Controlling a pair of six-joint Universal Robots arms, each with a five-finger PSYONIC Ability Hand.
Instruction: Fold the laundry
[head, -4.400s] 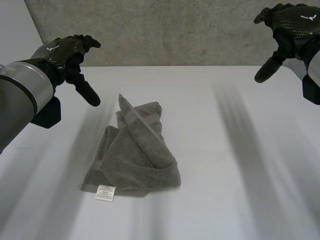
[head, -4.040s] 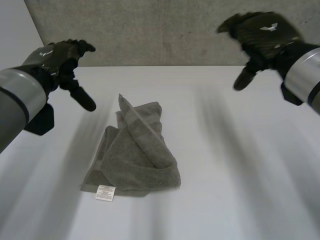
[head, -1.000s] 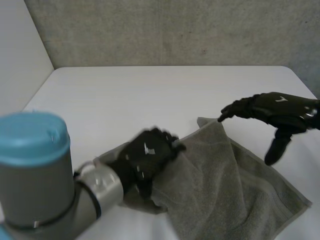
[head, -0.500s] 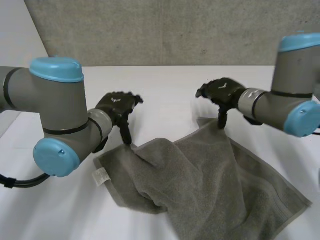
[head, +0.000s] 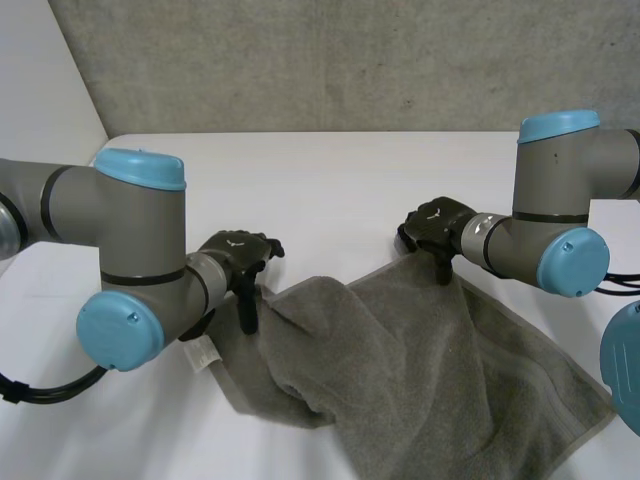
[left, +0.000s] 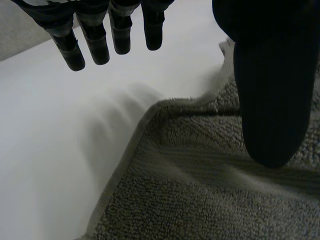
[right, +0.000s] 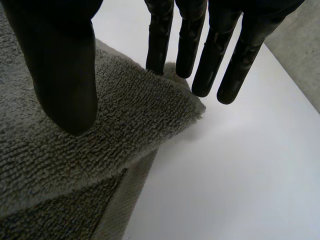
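Note:
A grey towel (head: 420, 370) lies rumpled and half spread on the white table (head: 330, 180). My left hand (head: 235, 252) is at its far left corner, open. In the left wrist view the thumb (left: 270, 100) hangs over the towel (left: 200, 190) and the straight fingers (left: 95, 40) are over bare table beyond the hem. My right hand (head: 435, 222) is at the far right corner, open. In the right wrist view that raised corner (right: 165, 100) stands between the thumb (right: 65, 75) and the straight fingers (right: 220, 55), which are still apart.
A white label (head: 203, 352) sticks out from the towel's left edge. Both forearms reach in low over the table from either side. A grey wall (head: 330, 60) stands behind the table's far edge.
Both hands have sunk lower onto the towel's far corners. The right hand's fingers have drawn in toward the thumb around the corner. The towel has spread much wider.

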